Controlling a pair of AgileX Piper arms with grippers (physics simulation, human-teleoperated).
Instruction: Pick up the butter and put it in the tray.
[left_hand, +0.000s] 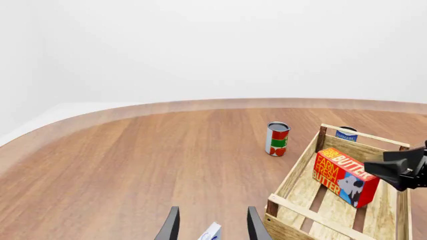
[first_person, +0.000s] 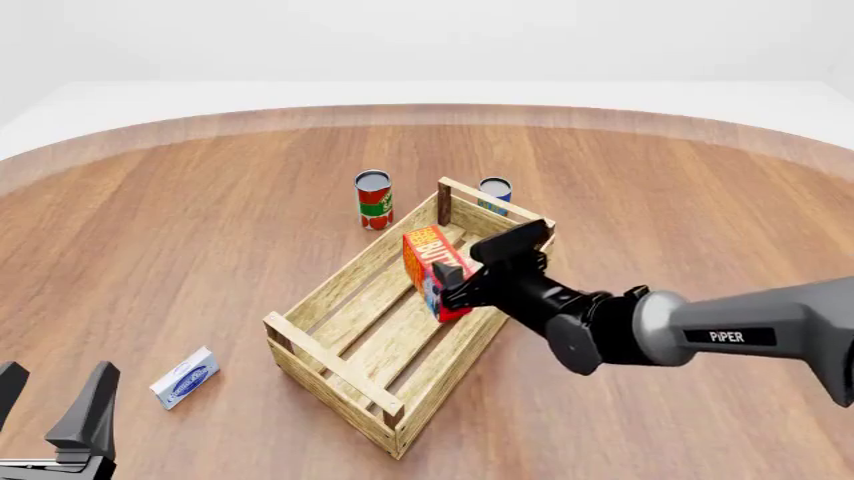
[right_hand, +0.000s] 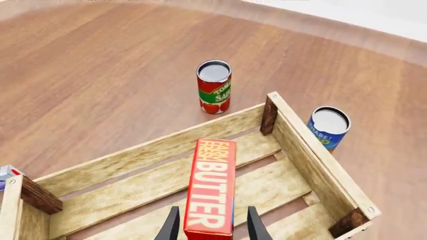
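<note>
With the butter (first_person: 435, 270) between its open fingers, the right end effector (first_person: 461, 283) let it rest inside the tray (first_person: 334, 357). The left end effector (first_person: 54, 405) hovered spread apart near a small white box (first_person: 184, 377) on the tabletop (first_person: 174, 230).

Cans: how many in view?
2. Red-and-green can stands on the table just outside the tray's far-left side; blue can behind its far corner. None visible elsewhere.

The butter (right_hand: 212, 187) carton reads "FARM FRESH BUTTER" in yellow and white letters on its red face. The right arm (first_person: 747, 335), reaching over the tray (first_person: 350, 385), carries "PiPER" in white. Lettering on the red-and-green can (right_hand: 214, 87) and the blue can (right_hand: 327, 127), both just beyond the tray, shows only in fragments.
</note>
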